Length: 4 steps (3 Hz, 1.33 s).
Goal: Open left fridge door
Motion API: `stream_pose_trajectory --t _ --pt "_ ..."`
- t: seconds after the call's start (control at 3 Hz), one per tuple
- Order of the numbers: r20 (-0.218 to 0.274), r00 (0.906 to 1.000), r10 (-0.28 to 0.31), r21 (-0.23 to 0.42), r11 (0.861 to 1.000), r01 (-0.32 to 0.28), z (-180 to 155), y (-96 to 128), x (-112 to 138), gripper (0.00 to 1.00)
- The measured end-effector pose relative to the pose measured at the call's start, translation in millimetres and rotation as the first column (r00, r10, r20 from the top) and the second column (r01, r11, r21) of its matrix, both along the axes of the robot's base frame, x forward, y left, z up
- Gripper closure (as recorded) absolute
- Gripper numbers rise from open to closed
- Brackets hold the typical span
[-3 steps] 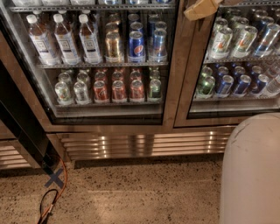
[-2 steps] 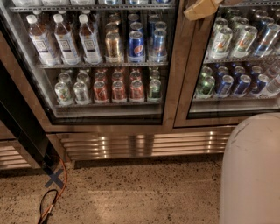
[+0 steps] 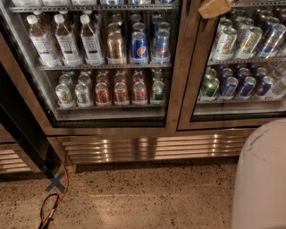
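The left fridge door (image 3: 178, 67) is a tall glass door in a bronze-steel frame. Through its glass I see white-capped bottles (image 3: 67, 38), a Pepsi can (image 3: 139, 44) and red cans (image 3: 120, 91) on two shelves. It lies flush with the matching right door (image 3: 199, 76), which shows green, blue and silver cans. Only a tan tip of my gripper (image 3: 214, 8) shows at the top edge, in front of the strip where the two doors meet. The rest of it is out of view.
A steel vent grille (image 3: 152, 147) runs under the doors. A dark slanted panel (image 3: 22, 129) stands at the left. An orange cable (image 3: 58, 197) and a blue tape cross (image 3: 55, 182) lie on the speckled floor. A white rounded robot part (image 3: 261, 179) fills the lower right.
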State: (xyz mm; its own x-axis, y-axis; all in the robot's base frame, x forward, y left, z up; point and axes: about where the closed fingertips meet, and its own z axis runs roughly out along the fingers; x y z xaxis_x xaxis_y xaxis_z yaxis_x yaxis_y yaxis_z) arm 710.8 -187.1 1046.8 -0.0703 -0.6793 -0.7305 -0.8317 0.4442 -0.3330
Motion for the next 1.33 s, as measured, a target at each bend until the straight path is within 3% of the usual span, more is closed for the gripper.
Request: stream_pose_trajectory --t 0.33,0.67,1.0,1.33 --pt "0.028 0.9885 -0.149 -0.029 0.988 0.149 23 -41 -13 0.35" --pt "0.077 0.9571 -0.279 -0.046 0.958 0.283 44 -75 -32 0.11" --pt "0.098 0.9282 -0.359 -0.054 0.929 0.365 43 -90 -47 0.00" --pt "0.098 0.9282 -0.359 -0.054 0.929 0.365 43 -90 -47 0.00"
